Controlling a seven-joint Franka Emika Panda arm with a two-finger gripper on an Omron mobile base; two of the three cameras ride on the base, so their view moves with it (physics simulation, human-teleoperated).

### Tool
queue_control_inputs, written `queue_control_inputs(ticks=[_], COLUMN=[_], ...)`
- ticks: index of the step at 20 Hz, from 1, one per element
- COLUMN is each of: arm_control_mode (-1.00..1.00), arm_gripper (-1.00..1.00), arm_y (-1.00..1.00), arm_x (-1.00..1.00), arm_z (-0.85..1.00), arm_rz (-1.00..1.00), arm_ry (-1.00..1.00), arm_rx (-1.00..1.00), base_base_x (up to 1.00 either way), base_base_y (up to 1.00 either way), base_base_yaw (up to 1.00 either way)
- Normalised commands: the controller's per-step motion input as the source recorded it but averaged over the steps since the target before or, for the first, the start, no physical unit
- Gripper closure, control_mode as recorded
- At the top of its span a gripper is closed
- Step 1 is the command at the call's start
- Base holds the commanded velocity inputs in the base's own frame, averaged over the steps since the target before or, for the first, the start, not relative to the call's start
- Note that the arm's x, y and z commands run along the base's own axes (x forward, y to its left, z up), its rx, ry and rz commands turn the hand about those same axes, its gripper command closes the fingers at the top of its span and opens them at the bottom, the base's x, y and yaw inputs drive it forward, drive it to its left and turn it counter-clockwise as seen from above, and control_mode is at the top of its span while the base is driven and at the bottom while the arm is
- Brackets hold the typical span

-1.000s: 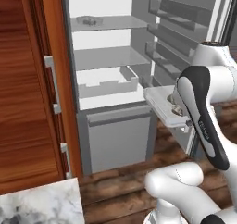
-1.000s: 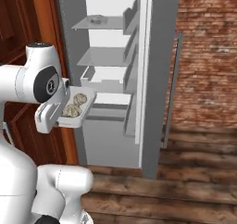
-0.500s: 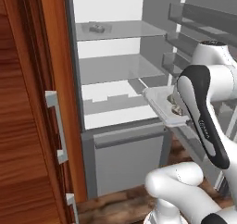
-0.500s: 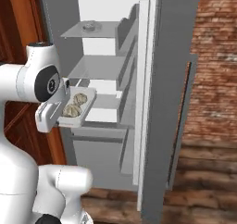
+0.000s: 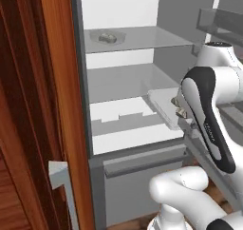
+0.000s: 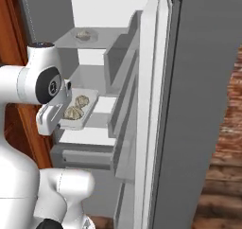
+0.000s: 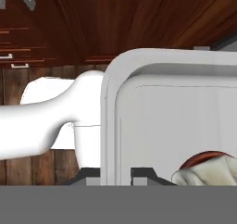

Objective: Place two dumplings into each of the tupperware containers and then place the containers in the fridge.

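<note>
tupperware container [image 6: 87, 105], a shallow grey translucent plastic tray, sits in the two-finger gripper [image 6: 56, 117], whose fingers are clamped on its near rim, held level at the mouth of the tall grey-white fridge [image 5: 124, 58] in front of the translucent shelves [image 5: 118, 81]. reddish wooden cabinet panels [image 5: 33, 105] stand to the left, a brick wall [image 6: 234, 95] and plank floor [image 6: 217, 185] to the right. compared with a second ago the fridge looms nearer and larger in both base views, as the cameras have moved. two pale crimped dumplings [image 6: 77, 107] lie in the held tray; another container with dumplings [image 5: 107, 37] rests on the upper shelf.
</note>
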Motion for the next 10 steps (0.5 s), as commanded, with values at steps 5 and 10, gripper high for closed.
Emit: queue_control_inputs(ticks=[5, 10], arm_control_mode=[1.00, 1.00], arm_gripper=[1.00, 1.00], arm_y=[0.00, 0.00], arm_x=[0.00, 0.00], arm_z=[0.00, 0.00], arm_rz=[0.00, 0.00], arm_ry=[0.00, 0.00], arm_rx=[0.00, 0.00], base_base_x=[0.61, 0.36], base_base_y=[0.20, 0.18], base_base_yaw=[0.00, 0.03])
